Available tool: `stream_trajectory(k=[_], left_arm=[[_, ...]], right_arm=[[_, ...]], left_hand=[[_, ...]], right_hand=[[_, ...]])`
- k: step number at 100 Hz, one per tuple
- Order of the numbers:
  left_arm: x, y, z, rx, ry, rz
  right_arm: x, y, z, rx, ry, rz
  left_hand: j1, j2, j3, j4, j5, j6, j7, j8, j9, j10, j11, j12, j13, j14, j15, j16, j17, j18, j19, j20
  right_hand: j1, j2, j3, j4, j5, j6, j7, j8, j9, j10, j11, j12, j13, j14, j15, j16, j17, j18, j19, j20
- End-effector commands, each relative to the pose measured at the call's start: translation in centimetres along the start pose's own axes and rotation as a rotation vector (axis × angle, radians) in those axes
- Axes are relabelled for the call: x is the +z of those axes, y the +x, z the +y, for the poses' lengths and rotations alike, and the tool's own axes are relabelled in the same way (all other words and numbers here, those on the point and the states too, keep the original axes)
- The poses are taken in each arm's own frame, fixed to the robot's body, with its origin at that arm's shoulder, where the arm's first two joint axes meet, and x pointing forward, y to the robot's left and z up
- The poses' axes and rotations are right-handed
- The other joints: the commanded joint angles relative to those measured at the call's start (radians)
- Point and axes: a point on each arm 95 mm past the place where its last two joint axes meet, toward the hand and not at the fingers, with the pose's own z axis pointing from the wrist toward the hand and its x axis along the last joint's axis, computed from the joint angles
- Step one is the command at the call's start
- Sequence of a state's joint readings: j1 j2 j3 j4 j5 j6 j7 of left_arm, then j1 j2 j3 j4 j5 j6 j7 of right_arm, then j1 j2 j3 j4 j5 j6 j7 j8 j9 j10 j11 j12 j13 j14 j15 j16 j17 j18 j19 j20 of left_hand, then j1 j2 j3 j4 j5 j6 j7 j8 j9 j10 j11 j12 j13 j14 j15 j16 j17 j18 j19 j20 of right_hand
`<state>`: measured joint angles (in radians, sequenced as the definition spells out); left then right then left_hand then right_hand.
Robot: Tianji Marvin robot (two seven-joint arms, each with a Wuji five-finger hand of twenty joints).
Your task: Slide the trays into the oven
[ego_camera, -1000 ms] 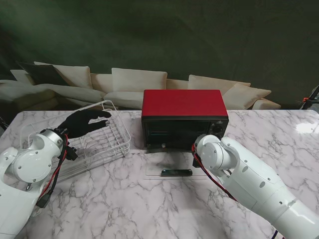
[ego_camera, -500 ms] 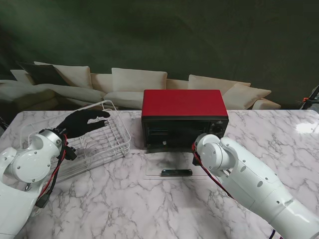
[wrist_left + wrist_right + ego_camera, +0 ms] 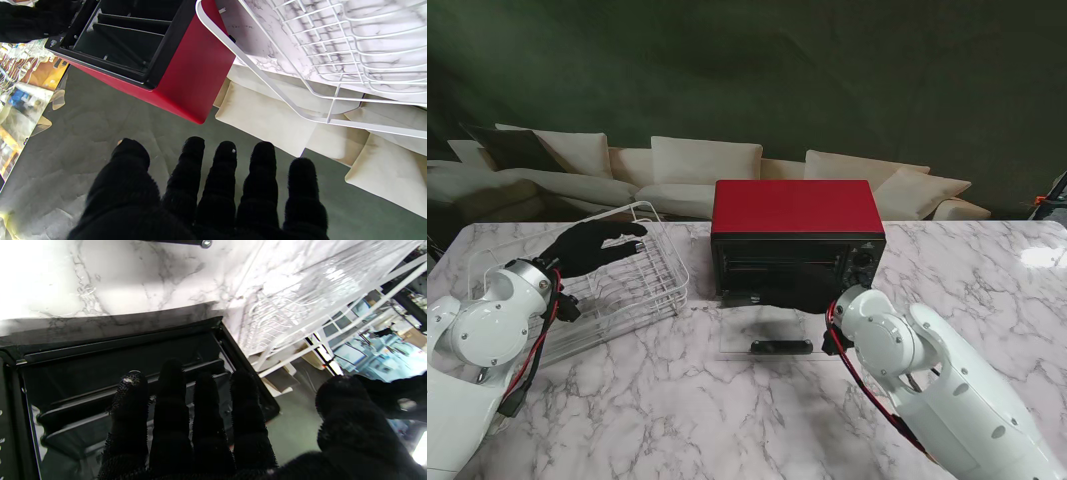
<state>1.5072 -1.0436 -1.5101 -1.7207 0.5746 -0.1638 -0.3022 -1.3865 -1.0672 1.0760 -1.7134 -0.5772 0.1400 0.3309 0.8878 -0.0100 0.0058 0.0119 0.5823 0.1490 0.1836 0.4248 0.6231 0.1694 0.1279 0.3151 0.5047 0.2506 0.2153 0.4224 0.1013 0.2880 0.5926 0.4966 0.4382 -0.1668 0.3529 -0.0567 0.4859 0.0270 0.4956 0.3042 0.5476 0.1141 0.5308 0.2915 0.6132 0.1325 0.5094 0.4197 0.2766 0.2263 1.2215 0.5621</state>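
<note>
The red oven (image 3: 797, 215) stands at the middle of the table with its glass door (image 3: 767, 328) folded down flat, black handle (image 3: 780, 347) nearest me. Dark trays (image 3: 133, 396) sit on the rails inside the cavity, also visible as dark trays (image 3: 126, 36) in the left wrist view. My right hand (image 3: 200, 426) is open, fingers straight and together, just in front of the oven mouth and holding nothing. My left hand (image 3: 597, 245) hovers open over the white wire rack (image 3: 627, 285), touching nothing.
The wire rack (image 3: 333, 50) stands left of the oven, close to its side wall (image 3: 196, 70). White marble table top (image 3: 677, 410) stretches toward me. Cream sofas (image 3: 707, 170) lie beyond the far table edge.
My right arm has drawn back from the oven toward me and a little to the right. The left hand and the rack have stayed in place.
</note>
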Motion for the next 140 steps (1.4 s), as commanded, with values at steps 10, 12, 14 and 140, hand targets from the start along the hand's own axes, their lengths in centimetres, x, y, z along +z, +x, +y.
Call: stream_trajectory(k=[10, 12, 14, 140], left_arm=[[-0.1, -0.2, 0.4, -0.006, -0.007, -0.001], [-0.1, -0.2, 0.4, -0.006, -0.007, -0.001], [-0.1, -0.2, 0.5, -0.006, -0.006, 0.0], [0.2, -0.1, 1.6, -0.008, -0.035, -0.017]], right_arm=[[-3.1, -0.2, -0.7, -0.051, -0.007, 0.009], [-3.5, -0.2, -0.6, -0.056, -0.01, 0.008], [-3.9, -0.3, -0.6, -0.061, -0.014, 0.006], [-9.1, -11.5, -4.3, -0.318, -0.021, -0.53]], left_hand=[[-0.001, 0.042, -0.031, -0.011, 0.017, -0.016, 0.006, 0.009, 0.017, -0.002, 0.006, 0.009, 0.02, 0.007, 0.005, 0.016, -0.009, 0.029, -0.016, 0.024], [-0.001, 0.042, -0.031, -0.011, 0.017, -0.017, 0.006, 0.009, 0.017, -0.001, 0.006, 0.009, 0.019, 0.007, 0.005, 0.016, -0.01, 0.029, -0.016, 0.024], [0.0, 0.042, -0.031, -0.011, 0.017, -0.017, 0.006, 0.009, 0.017, -0.001, 0.006, 0.009, 0.02, 0.007, 0.005, 0.016, -0.009, 0.029, -0.016, 0.024], [0.001, 0.043, -0.031, -0.011, 0.021, -0.017, 0.009, 0.01, 0.019, -0.001, 0.007, 0.009, 0.021, 0.005, 0.007, 0.017, -0.01, 0.028, -0.014, 0.024]], right_hand=[[-0.066, 0.002, 0.016, 0.019, 0.043, -0.042, -0.014, 0.016, 0.041, 0.006, -0.004, 0.01, 0.026, 0.013, 0.004, 0.011, 0.007, 0.018, 0.03, 0.018], [-0.068, 0.002, 0.016, 0.019, 0.042, -0.044, -0.016, 0.016, 0.043, 0.007, -0.006, 0.01, 0.027, 0.014, 0.002, 0.01, 0.007, 0.018, 0.029, 0.018], [-0.069, 0.0, 0.016, 0.019, 0.04, -0.045, -0.018, 0.016, 0.045, 0.006, -0.007, 0.01, 0.029, 0.013, 0.001, 0.01, 0.007, 0.018, 0.029, 0.019], [0.023, -0.231, 0.3, -0.009, -0.173, -0.029, 0.024, 0.079, 0.037, -0.065, 0.2, 0.193, 0.121, -0.047, 0.157, 0.109, 0.078, 0.002, 0.076, 0.06]])
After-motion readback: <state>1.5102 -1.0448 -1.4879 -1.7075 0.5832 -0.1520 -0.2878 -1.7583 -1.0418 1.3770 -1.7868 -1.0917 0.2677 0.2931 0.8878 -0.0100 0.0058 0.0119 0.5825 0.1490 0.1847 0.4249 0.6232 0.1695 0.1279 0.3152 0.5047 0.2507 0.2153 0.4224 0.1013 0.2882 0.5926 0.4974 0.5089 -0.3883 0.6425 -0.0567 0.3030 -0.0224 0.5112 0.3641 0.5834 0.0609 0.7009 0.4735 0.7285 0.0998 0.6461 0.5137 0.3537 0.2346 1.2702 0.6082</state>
